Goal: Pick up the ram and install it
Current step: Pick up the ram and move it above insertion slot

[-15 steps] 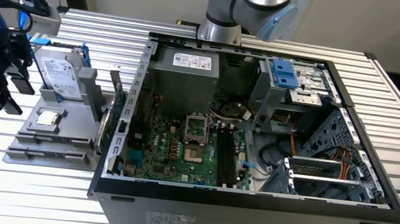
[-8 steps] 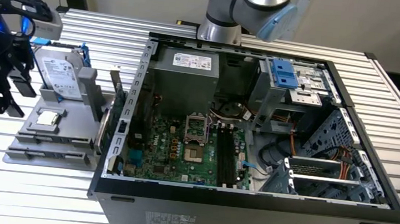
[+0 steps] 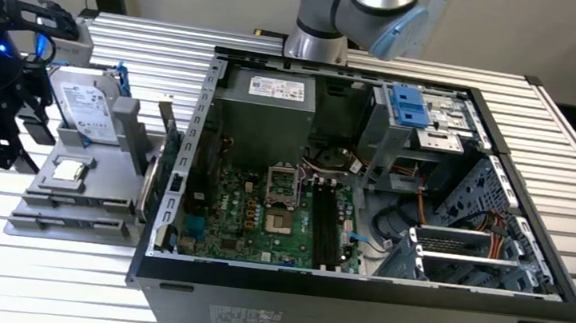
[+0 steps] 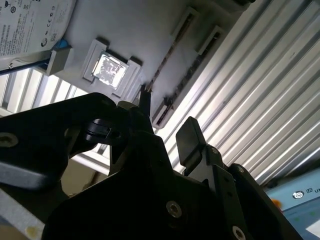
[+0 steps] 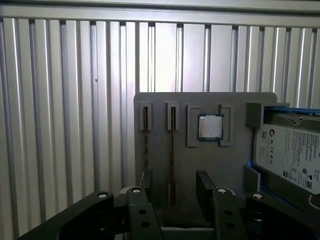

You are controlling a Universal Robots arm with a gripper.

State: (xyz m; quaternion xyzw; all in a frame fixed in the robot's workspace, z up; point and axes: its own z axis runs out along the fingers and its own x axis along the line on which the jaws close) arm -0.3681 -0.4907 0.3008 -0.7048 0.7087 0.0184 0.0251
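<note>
the gripper [image 5: 175, 192] hangs well above the grey tray [image 5: 200, 165] that sits on the ribbed table [image 5: 60, 125], at the exterior view's left of the open computer case [image 3: 360, 290]. its jaws stand wide apart and it has hold of nothing.

the ram [image 5: 172, 150] stands on its thin edge in a narrow slot of that tray, so from the first wrist view you get little more than a dark line with a brownish glint. its long axis runs along the slot, parallel to the table's ribs, one end appearing between the two black fingers [image 5: 205, 187] and the other pointing away from them towards the tray's far edge. there is a gap on either side of it (neither finger touches it, as far as i can make out).

a second slot [image 5: 145, 132] runs just beside it, same direction. on the ram's other side a square processor chip [image 5: 210, 126] lies flat in its recess, and beyond that a silver hard drive [image 5: 290, 155] leans at the tray's end.
</note>
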